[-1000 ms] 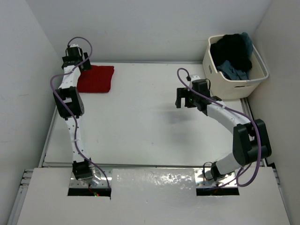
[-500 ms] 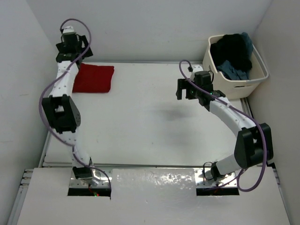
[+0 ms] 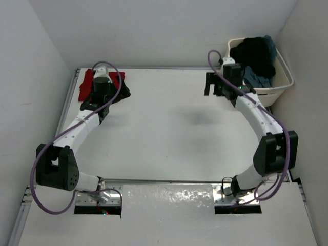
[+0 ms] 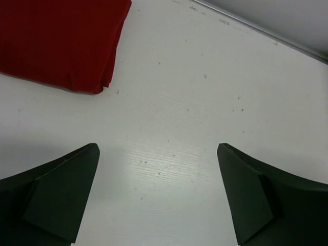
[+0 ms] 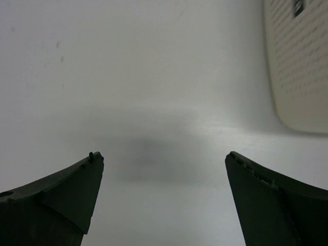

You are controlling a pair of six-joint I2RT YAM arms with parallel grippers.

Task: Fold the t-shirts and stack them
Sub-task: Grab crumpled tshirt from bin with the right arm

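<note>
Claws are wide on both sides now. The left claw (image 4: pixel 158 154) has finished spreading its fingers, with nothing between them but bare white surface. It has swung away from the far-left corner and hangs just off the near right corner of the red t-shirt (image 4: pixel 56 41). That shirt lies flat as a neat folded rectangle, layered edges showing along its side, in the same far-left spot as a second ago. It reads as one shirt done and released, the base of the stack.

The right claw (image 5: pixel 164 156) is spread too and carries nothing. It has travelled from mid-table up to the far right, and the perforated wall of the tub (image 3: pixel 281 88) is coming into its own view. It looks to be going for the next garment. The black t-shirt (image 3: pixel 253 54) is heaped on top in the tub, with the blue-grey t-shirt (image 3: pixel 254 77) bunched beneath and beside it, both still unfolded. No lavender one shows.

The table (image 3: pixel 164 138) is smooth white with faint specks and a soft shadow under the right arm, and nothing lies between the two arms for spreading out a shirt. Plain white walls (image 3: pixel 154 31) close in on the left, back and right, and the tub sits tight in the far-right corner.
</note>
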